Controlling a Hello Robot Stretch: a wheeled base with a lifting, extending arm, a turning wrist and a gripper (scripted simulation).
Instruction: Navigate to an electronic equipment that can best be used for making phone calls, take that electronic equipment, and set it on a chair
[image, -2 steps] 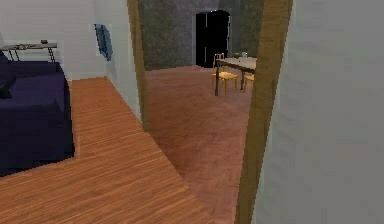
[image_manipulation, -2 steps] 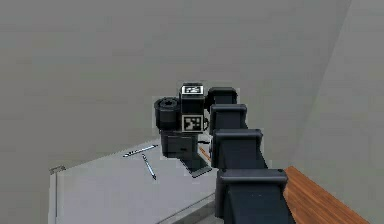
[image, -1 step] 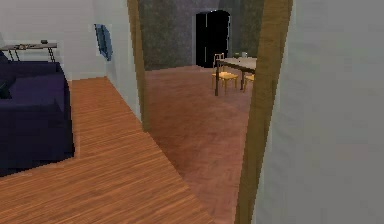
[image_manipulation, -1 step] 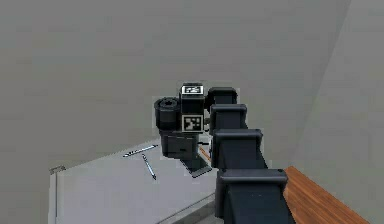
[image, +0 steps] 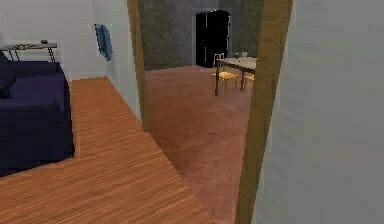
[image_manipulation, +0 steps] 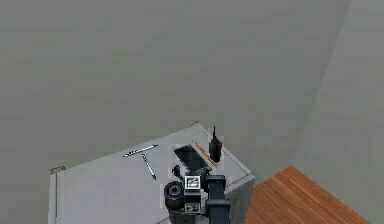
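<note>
Pickup step in hand: end effector (image_manipulation: 181, 192) reaching at bench (image_manipulation: 100, 185), near dark flat slab (image_manipulation: 187, 156), likely the phone. Slab lying flat toward bench's far right corner, long axis running diagonally, upper left to lower right in arm side view; which end leads, cannot tell. Whether end effector is holding anything, cannot tell. Next move likely calling for secure grasp, clean lift, then carrying to chair (image: 228, 80) beyond doorway (image: 265, 100).

We see wood-plank floor (image: 120, 175) with a slight sheen, wooden door frame (image: 262, 120), wooden chair (image: 229, 82) and table (image: 240, 63). Sofa (image: 30, 110) looks like dark matt cloth. Far wall (image: 170, 35) is mottled rough grey. Grey unit (image_manipulation: 100, 190) is smooth, matt.
</note>
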